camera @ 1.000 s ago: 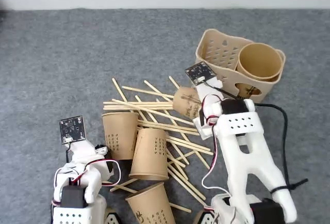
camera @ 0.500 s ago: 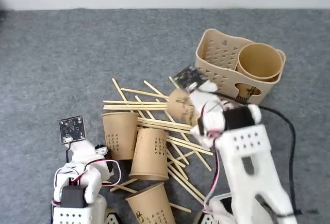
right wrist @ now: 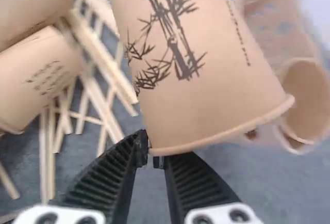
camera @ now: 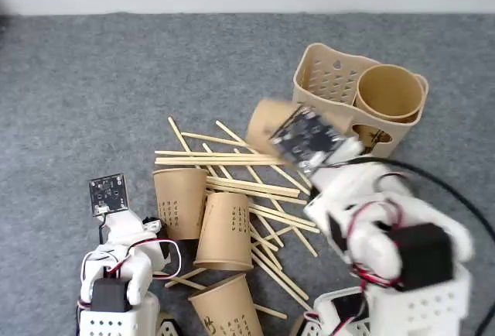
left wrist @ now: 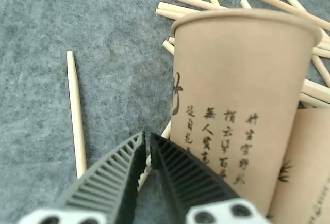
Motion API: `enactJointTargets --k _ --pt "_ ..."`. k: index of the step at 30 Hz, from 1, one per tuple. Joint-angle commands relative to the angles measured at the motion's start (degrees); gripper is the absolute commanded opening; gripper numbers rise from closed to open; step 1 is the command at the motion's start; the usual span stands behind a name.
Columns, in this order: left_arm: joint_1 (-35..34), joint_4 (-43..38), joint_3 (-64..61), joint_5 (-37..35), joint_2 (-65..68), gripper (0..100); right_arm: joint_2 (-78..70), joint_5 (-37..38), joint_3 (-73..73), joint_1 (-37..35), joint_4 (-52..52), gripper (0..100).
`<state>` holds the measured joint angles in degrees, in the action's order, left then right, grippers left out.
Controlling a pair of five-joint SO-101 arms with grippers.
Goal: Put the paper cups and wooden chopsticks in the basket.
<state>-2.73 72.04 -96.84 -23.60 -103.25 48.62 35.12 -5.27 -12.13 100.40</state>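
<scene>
- The right gripper (right wrist: 150,149) is clenched on the rim of a paper cup (camera: 269,123). The cup is clear of the worktop (camera: 116,80).
- The cup's long axis is tilted. Its mouth is at the gripper and its base points away, up and toward the chopstick side.
- Key relation: the basket (camera: 329,80) sits just beside the held cup, farther from the arms and off to the robot's right. Its perforated end looks free, while a stowed cup (camera: 389,92) fills the other end.
- The right arm is clearly the nearer one to the basket. Judgement: the next move is a short carry over the wall, then tipping the cup base-down.
- The left gripper (left wrist: 147,141) is closed on nothing, low over the worktop beside a lying cup (left wrist: 242,95), with a stray stick (left wrist: 76,110) on its other side.
- The chopsticks (camera: 232,158) are scattered on the worktop. Three loose cups (camera: 224,231) lie near the left arm.
- Versus 1.0 s ago, the held cup has come up off the chopstick pile and moved toward the basket. The right arm's wrist has swung round, and the left arm has not moved.
</scene>
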Motion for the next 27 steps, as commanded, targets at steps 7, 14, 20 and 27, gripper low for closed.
enactJointTargets --k 7,14,20,27 --pt "0.09 0.18 0.48 0.26 -0.70 1 -14.37 13.89 20.31 20.18 2.15 0.9" --pt "0.09 0.18 0.48 0.26 -0.70 1 -21.32 26.11 27.60 28.35 2.07 0.9" --pt "0.09 0.18 0.48 0.26 -0.70 1 -26.59 33.85 31.74 31.96 -1.01 0.9" --pt "0.09 0.18 0.48 0.26 -0.70 1 -32.57 39.74 31.74 34.07 -12.44 0.9"
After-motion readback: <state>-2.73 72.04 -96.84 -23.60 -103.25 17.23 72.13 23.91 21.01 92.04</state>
